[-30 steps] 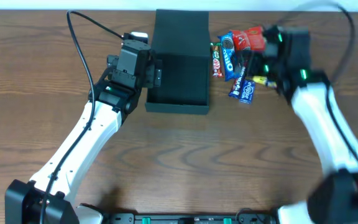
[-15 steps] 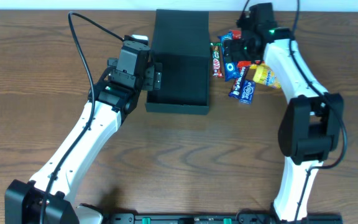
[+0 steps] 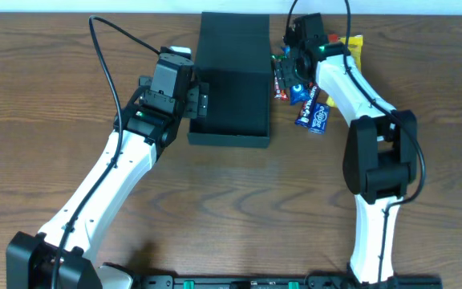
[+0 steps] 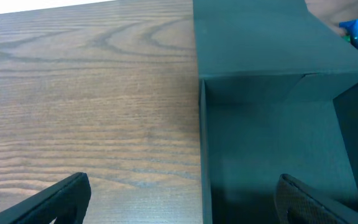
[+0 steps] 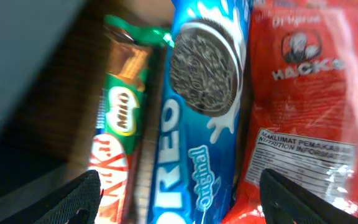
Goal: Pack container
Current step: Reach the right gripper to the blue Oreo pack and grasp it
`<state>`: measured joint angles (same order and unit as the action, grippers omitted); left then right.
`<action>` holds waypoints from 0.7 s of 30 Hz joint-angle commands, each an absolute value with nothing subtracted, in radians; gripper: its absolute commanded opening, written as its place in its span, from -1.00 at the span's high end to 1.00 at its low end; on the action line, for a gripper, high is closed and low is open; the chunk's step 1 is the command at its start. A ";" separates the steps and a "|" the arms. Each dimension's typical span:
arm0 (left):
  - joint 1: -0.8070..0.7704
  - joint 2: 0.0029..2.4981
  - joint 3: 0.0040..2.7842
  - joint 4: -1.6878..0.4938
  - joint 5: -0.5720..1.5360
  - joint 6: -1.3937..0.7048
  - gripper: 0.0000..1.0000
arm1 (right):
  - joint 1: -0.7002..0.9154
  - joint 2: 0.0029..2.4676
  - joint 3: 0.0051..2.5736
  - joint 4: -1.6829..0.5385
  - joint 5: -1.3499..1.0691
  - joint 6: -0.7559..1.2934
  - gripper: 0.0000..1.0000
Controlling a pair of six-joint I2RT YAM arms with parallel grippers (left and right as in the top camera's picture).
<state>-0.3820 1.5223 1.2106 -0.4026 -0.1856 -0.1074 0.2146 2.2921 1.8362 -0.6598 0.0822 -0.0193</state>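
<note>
Container (image 3: 229,100), stiff and probably light, sits with its side wall between the open left jaws, not gripped. The right jaws, also open, straddle an Oreo packet (image 5: 199,130) on the tabletop (image 3: 30,96).

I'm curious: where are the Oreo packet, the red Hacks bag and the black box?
Oreo packet (image 5: 199,143): right wrist view, middle of the blue wrapper.
Red Hacks bag (image 5: 303,118): right wrist view, its printed front.
Container (image 3: 231,100): overhead view, bare inner floor of the black box.
</note>
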 commanded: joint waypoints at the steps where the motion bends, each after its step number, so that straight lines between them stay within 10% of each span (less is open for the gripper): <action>1: -0.378 1.525 1.227 -0.412 -0.182 -0.113 -0.91 | 0.215 2.310 1.854 -0.649 0.120 -0.015 -0.60; 21: -0.378 1.525 1.227 -0.412 -0.182 -0.113 -0.91 | 0.209 2.342 1.854 -0.590 0.120 -0.015 -0.17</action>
